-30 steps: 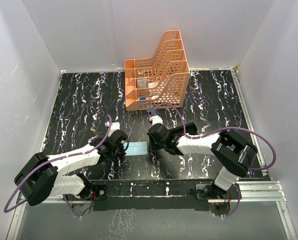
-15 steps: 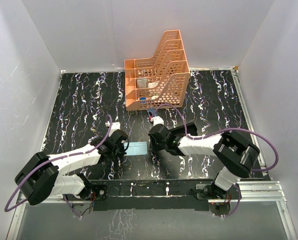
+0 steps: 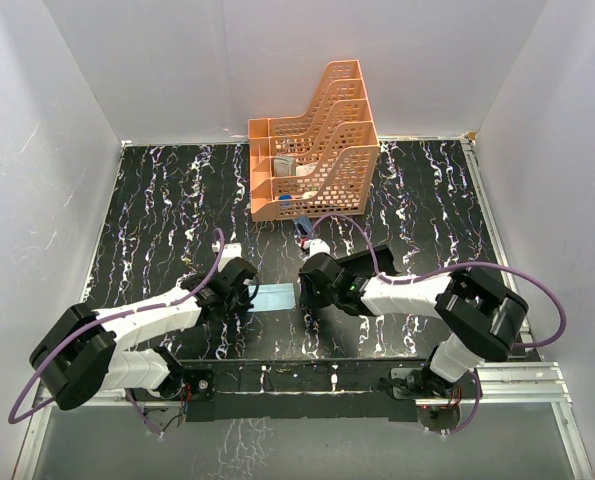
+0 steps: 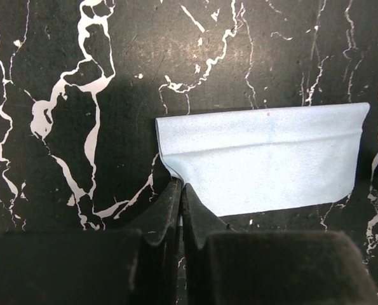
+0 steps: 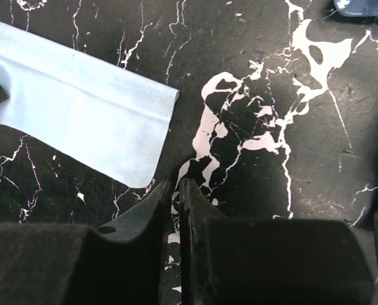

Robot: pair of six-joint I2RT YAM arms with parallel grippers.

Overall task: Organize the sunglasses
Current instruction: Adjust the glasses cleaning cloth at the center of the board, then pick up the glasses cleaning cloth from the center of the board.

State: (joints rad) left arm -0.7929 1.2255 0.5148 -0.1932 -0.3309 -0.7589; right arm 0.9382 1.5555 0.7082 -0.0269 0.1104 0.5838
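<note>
A pale blue cloth [image 3: 274, 296] lies flat on the black marbled table between my two grippers. My left gripper [image 3: 249, 297] is shut, its tips [image 4: 181, 185] pinching the cloth's [image 4: 265, 159] near left corner, where the edge curls up. My right gripper [image 3: 302, 299] is shut and empty, its tips [image 5: 176, 181] on the table just right of the cloth's [image 5: 81, 108] corner. A small blue item [image 3: 304, 231] lies in front of the rack and shows at the right wrist view's top edge [image 5: 360, 5]. I cannot tell whether it is the sunglasses.
An orange tiered file rack [image 3: 317, 150] stands at the back centre of the table, with small items in its lower trays. White walls close in the left, back and right sides. The table's near edge [image 3: 307, 365] runs just behind the arm bases.
My right arm has shifted slightly to the right and nearer. The cloth and my left gripper have hardly moved.
</note>
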